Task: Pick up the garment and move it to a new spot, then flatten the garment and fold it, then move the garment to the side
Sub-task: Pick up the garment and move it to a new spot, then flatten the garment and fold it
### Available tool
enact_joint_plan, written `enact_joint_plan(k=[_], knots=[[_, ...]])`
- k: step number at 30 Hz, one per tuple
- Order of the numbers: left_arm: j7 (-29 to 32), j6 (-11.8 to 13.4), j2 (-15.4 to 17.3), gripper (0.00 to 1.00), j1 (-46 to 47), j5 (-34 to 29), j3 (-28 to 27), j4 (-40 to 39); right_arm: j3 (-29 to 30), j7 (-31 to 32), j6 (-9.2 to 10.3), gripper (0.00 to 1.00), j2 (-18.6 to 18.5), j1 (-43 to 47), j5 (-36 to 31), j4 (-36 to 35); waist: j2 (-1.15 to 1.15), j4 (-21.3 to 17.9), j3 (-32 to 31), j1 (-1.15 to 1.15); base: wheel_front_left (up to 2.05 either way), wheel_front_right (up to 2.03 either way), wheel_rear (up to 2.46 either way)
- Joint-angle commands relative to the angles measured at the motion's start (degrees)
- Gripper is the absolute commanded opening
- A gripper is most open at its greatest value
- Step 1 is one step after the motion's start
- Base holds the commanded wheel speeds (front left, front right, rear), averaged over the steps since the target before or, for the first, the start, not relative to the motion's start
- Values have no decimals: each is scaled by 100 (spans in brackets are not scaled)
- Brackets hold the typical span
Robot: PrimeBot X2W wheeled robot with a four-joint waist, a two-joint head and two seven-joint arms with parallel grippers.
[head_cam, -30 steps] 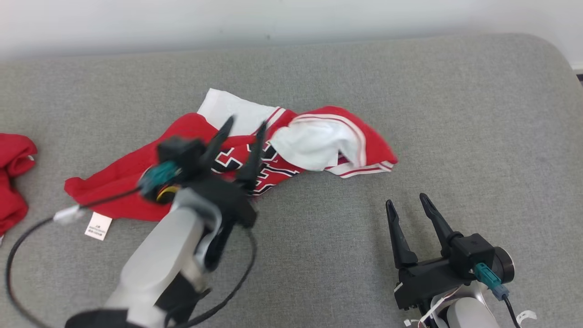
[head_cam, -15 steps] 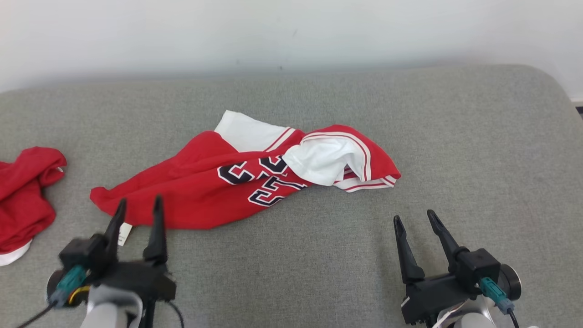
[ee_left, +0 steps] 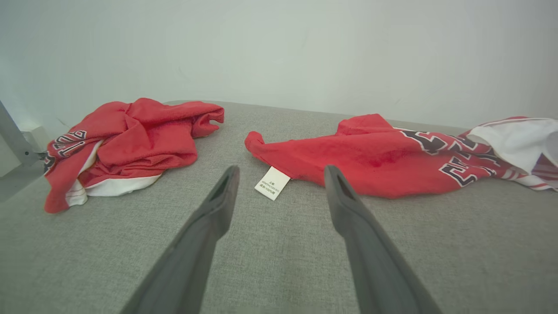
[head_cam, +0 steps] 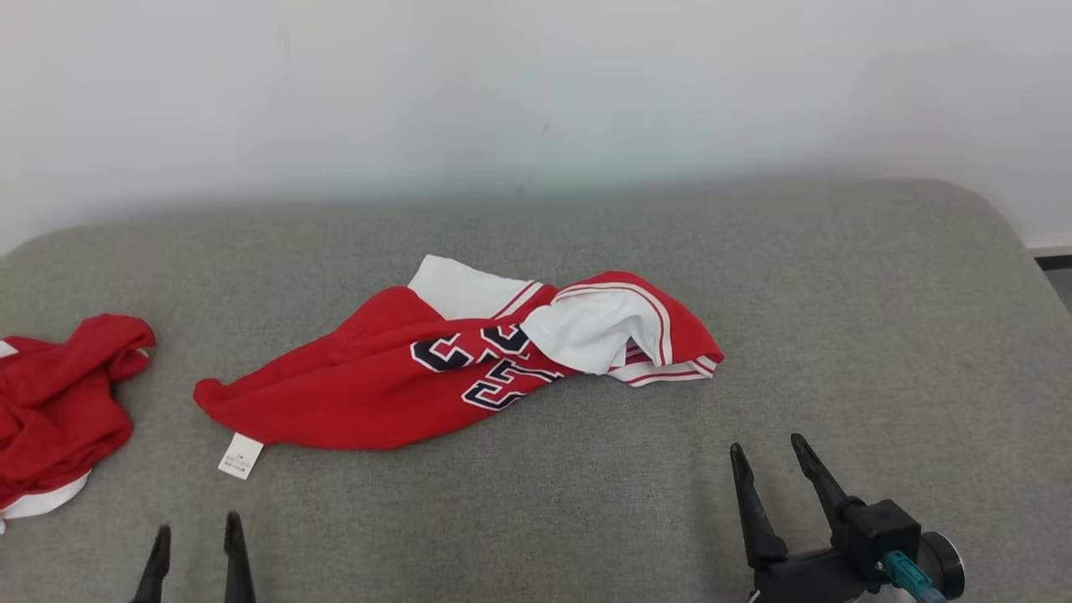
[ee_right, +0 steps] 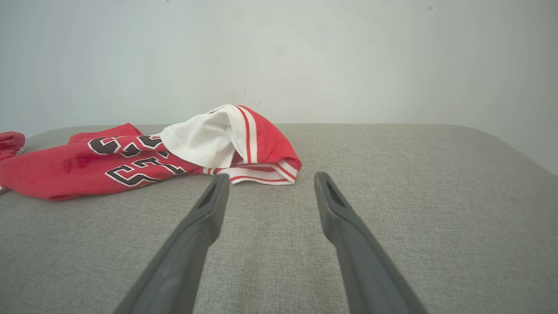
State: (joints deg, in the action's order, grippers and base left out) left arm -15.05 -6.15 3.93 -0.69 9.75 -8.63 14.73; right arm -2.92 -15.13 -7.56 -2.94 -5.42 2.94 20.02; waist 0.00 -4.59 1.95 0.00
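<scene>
Garment: a red jersey (head_cam: 377, 394) with dark numerals and white trim lies crumpled in a long strip at the middle of the grey padded surface (head_cam: 837, 335), running from near left to far right.
Garment edges: the striped hem is at the right end, with the white inside turned outward; a white care label (head_cam: 240, 456) lies flat at the near-left tip.
Left end effector (head_cam: 194, 536): open and gripping nothing, near and left of the label, apart from the cloth.
Right end effector (head_cam: 767, 448): open and gripping nothing, near and right of the hem, well apart.
Second garment (head_cam: 59, 402): a red heap at the far-left edge, apart from the jersey.
Open room: a broad grey stretch runs from the hem to the rounded right edge, and a strip lies between jersey and fingers.
Far edge: meets the white wall (head_cam: 536, 92).
</scene>
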Motion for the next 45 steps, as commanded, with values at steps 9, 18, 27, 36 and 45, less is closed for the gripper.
enact_joint_plan(k=[9,18,27,36,45], knots=[[-19,57,-104,100,-681,-206,-211,-367,33,-2,14,100,7,210,57,22,0,-9,-180,0,0,0,0],[-19,176,-104,100,-635,87,134,-274,127,-1,14,100,7,221,30,9,0,155,-78,0,0,0,0],[-19,133,-104,100,-356,292,444,-213,-46,-2,14,100,8,-219,-71,37,0,609,433,0,0,0,0],[-19,67,-106,100,-8,603,619,-115,0,-2,14,100,-21,-1041,-271,517,0,1235,940,0,0,0,0],[-19,-78,-106,100,248,711,686,-59,416,-2,14,100,-20,-1591,-484,1136,0,1722,1368,0,0,0,0]])
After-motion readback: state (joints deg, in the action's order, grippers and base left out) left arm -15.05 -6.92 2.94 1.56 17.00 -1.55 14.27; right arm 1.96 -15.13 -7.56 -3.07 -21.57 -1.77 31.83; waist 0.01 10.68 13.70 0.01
